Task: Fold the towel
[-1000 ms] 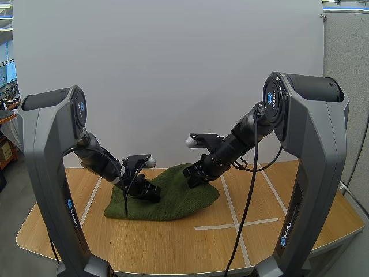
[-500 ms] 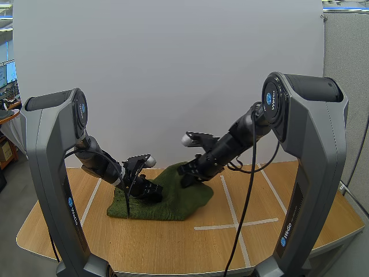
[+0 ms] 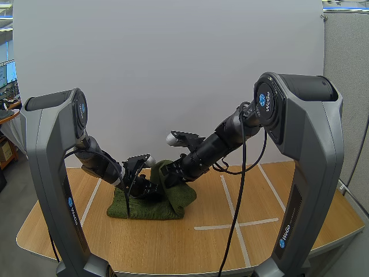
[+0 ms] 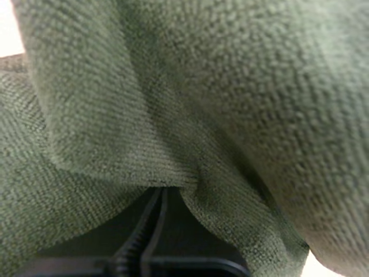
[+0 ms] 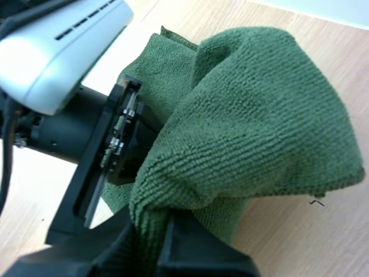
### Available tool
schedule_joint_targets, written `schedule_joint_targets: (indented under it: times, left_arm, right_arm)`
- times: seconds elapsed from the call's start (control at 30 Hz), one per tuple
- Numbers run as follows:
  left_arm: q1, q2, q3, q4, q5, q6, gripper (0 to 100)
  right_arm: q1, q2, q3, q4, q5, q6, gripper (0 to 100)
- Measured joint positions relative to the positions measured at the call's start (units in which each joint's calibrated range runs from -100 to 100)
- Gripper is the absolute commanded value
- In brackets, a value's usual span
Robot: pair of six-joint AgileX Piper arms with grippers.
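My left gripper rests low on the towel, near the cloth's middle. Its fingers lie together as one dark wedge with only a thin seam between them. The tips are buried under a green fold, so I cannot tell whether they nip any cloth or just press it down. I judge it sits there as an anchor, pinning the lower layer to the table so the towel does not slide while the other side comes across.

The towel lies under and in front of that gripper, flat on the side away from the right arm. On the side toward the right arm it is bunched up into a raised hump. From the left wrist, a loose layer hangs directly over the fingertips.

My right gripper hangs just beside and slightly above the left one. Its fingers are closed on a gathered edge of the towel, and the cloth balloons out beyond the tips. It holds the edge raised, probably so the flap can clear the layer beneath. The fold looks partly made. The next move needs care, because the flap drapes over the left gripper and could trap it.
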Motion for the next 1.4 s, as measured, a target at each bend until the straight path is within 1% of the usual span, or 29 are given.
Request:
schedule_joint_targets:
  times: [0.07,0.1,0.2,0.3,0.33,0.4,0.47,0.5,0.53,0.6,0.7,0.9,1.2,1.4]
  left_arm:
    - [0.68,-3.05,0.12,1.73,0.00,0.00,0]
    - [1.24,-4.63,0.12,2.80,0.00,0.00,0]
    - [1.64,-5.79,0.12,3.91,0.00,-0.13,0]
    - [2.91,-8.44,0.12,6.17,-0.39,-0.32,0]
    - [4.05,-9.33,0.12,7.53,-0.49,-0.51,0]
    - [4.96,-10.09,0.12,8.69,-0.49,-0.61,0]
    - [6.76,-11.01,0.12,10.38,-0.49,-0.61,0]
    - [8.00,-11.01,0.12,12.07,-0.73,-0.61,0]
    - [8.67,-11.01,0.23,13.48,-0.94,-0.61,0]
    - [9.31,-11.01,0.23,14.27,-0.94,-0.61,0]
    - [9.55,-11.01,0.23,15.39,-3.02,-0.61,0]
    - [9.55,-10.52,0.23,15.52,-6.73,-0.61,0]
    - [9.55,-4.51,0.23,15.25,-9.01,-0.61,0]
    - [9.72,-3.82,0.23,13.83,-8.84,-0.61,0]
  right_arm:
    - [0.00,0.00,0.00,0.56,0.00,-0.24,0]
    - [0.00,0.00,0.00,0.70,0.00,-0.38,0]
    - [0.00,0.00,0.00,0.80,-0.18,-0.51,0]
    - [0.00,0.00,0.00,1.02,-0.15,-0.51,0]
    - [0.00,0.00,0.00,1.02,-0.15,-0.51,0]
    - [0.00,0.00,0.00,1.02,-0.15,-0.61,0]
    - [0.00,0.00,0.00,1.02,-0.15,-0.61,0]
    - [0.00,0.00,0.00,1.02,-0.15,-0.61,0]
    - [0.00,0.00,0.00,1.02,-0.15,-0.61,0]
    - [0.00,0.00,0.00,1.02,-0.15,-0.61,0]
    - [0.00,0.00,0.00,1.02,-0.15,-0.61,0]
    - [0.00,0.00,0.00,1.12,-0.15,-0.61,0]
    - [0.00,0.00,0.00,1.12,-0.15,-0.61,0]
    - [0.00,0.00,0.00,4.15,-0.15,-1.29,0]
